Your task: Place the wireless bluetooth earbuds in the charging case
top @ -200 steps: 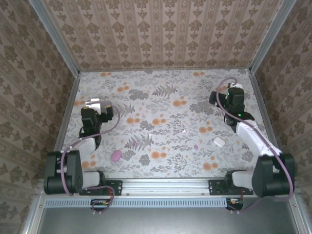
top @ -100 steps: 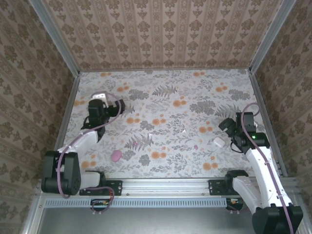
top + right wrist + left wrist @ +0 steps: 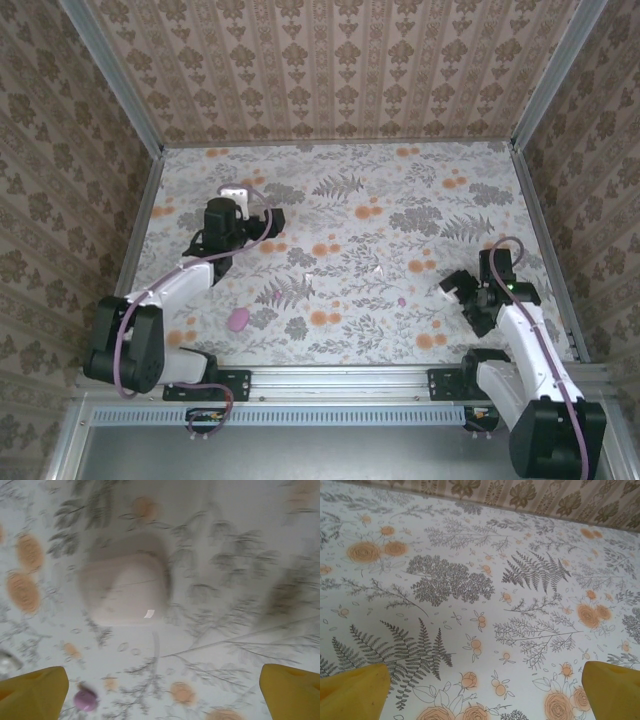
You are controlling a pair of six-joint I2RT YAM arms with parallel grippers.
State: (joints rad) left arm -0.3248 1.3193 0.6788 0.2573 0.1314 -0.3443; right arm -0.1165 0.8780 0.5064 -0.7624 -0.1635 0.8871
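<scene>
A closed white charging case lies on the floral table, blurred, just ahead of my right gripper. That gripper is open and its yellow fingertips stand wide apart with nothing between them. A tiny pink earbud lies left of the case, near the left fingertip. In the top view my right gripper hovers at the case's spot. Two white earbuds lie mid-table. My left gripper is open over bare table at the far left.
A pink pebble-like case sits near the front left, with a small pink speck beyond it. Patterned walls enclose the table on three sides. A metal rail runs along the near edge.
My right arm swung from the far right corner toward the near edge and came down at the white case. My left gripper moved right and farther away.
</scene>
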